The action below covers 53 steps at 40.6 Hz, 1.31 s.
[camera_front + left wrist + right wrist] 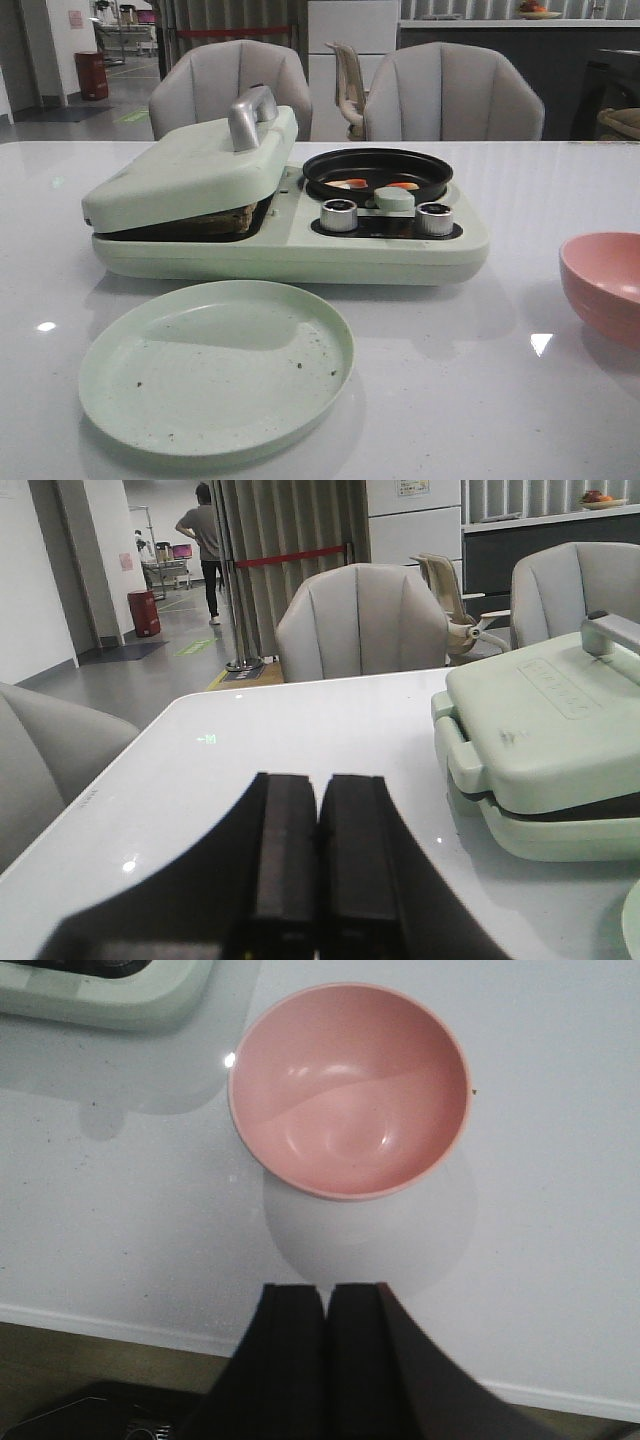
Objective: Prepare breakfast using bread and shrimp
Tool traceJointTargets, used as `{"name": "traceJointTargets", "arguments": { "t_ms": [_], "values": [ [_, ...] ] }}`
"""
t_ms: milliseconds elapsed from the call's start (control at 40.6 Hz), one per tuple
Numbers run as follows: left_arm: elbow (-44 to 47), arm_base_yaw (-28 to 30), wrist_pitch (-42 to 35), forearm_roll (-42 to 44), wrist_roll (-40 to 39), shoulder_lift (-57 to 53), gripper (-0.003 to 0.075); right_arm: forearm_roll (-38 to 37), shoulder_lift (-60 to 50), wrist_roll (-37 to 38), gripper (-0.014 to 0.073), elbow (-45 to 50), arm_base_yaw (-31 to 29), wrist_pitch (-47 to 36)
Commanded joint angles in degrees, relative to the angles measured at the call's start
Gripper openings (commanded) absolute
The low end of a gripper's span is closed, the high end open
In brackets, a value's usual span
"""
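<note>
The bread sits inside the green cooker, under its lid. The lid rests tilted on the bread and is not all the way down. If it stays down too long, the bread could burn, I think. The lid has a shiny metal handle that looks smooth and slippery, so a grip on it could slide off and the lid could drop back onto the bread.

The shrimp lie in the round black pan on the cooker, beside the lid. They are small, curved and orange, so they may be hard to pinch and could slip out onto the table.

The left gripper has its two flat black fingers pressed together and holds nothing. It hangs over the table, off to the lid side of the cooker. The right gripper is pressed closed too, with nothing in it, near the table edge.

A round, flat green plate with a few dark crumbs sits in front of the cooker. A smooth pink bowl sits off to the pan side of the cooker. Two silver knobs are on the cooker, in front of the pan.
</note>
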Motion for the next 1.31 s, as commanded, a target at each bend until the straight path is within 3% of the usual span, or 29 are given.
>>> {"name": "traceJointTargets", "arguments": {
  "t_ms": [0,518,690,887,1183,1282],
  "values": [
    [0.4,0.0,-5.6,-0.5,-0.2,-1.2,0.0101,-0.2,0.0,0.0,0.0036,-1.7,-0.2,-3.4],
    [0.4,0.0,-5.6,-0.5,-0.2,-1.2,0.0101,-1.1,-1.7,-0.8,0.0036,-1.4,0.6,-4.5],
    [0.4,0.0,-5.6,-0.5,-0.2,-1.2,0.0101,-1.1,-8.6,-0.8,0.0036,5.5,0.6,-20.5],
    [0.4,0.0,-5.6,-0.5,-0.2,-1.2,0.0101,-1.1,-19.6,-0.8,0.0036,20.0,0.6,-41.5],
    [0.4,0.0,-5.6,-0.5,-0.2,-1.2,0.0101,0.0,-35.3,-0.8,0.0036,34.7,0.2,-52.7],
    [0.4,0.0,-5.6,-0.5,-0.2,-1.2,0.0101,0.6,-39.0,-0.8,0.0036,35.7,-0.9,-51.7]
  ]
}}
